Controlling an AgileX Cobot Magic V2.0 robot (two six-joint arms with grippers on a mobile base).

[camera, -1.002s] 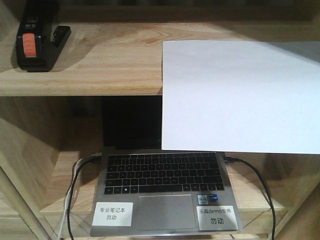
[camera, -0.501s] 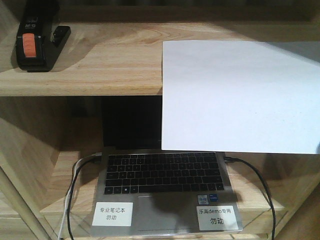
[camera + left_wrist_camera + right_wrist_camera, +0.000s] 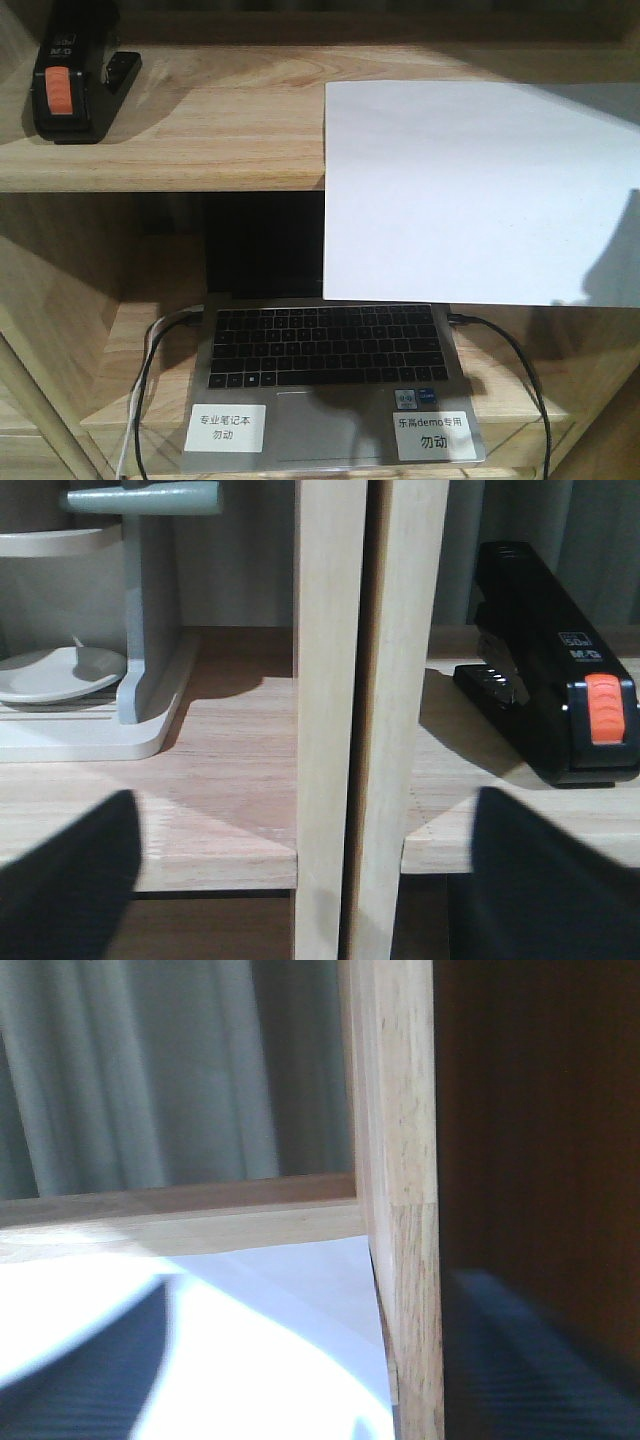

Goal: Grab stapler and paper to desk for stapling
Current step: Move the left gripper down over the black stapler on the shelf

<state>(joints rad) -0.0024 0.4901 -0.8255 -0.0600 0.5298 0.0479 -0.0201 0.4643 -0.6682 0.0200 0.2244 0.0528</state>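
From the front, the stapler (image 3: 68, 85) sits at the far left of the upper shelf (image 3: 200, 130), its orange patch facing out. The paper (image 3: 470, 190) lies on the right part of the same shelf, well apart from the stapler, and its near half hangs past the shelf's front edge. Below, an open laptop (image 3: 335, 375) rests on the lower shelf with two white labels (image 3: 225, 427) on its palm rest and cables (image 3: 145, 390) running off either side. The paper's lower edge hangs in front of the laptop's screen. Neither arm shows here.

The left wrist view looks along the shelf board. The left end effector (image 3: 300, 880) has its fingers (image 3: 60, 880) spread wide, with a wooden upright (image 3: 345, 720) standing in the gap ahead. The stapler (image 3: 555, 670) lies in the compartment right of that upright, untouched. Left of it stands a pale stand (image 3: 150, 630) with a dish (image 3: 55, 670).

In the right wrist view, the right end effector (image 3: 300, 1380) is spread too, only the left of its blurred dark fingers (image 3: 80, 1380) low over the paper (image 3: 260, 1320) without gripping it. A wooden side post (image 3: 400, 1210) rises beside the sheet, and a curtain (image 3: 150, 1080) hangs behind.
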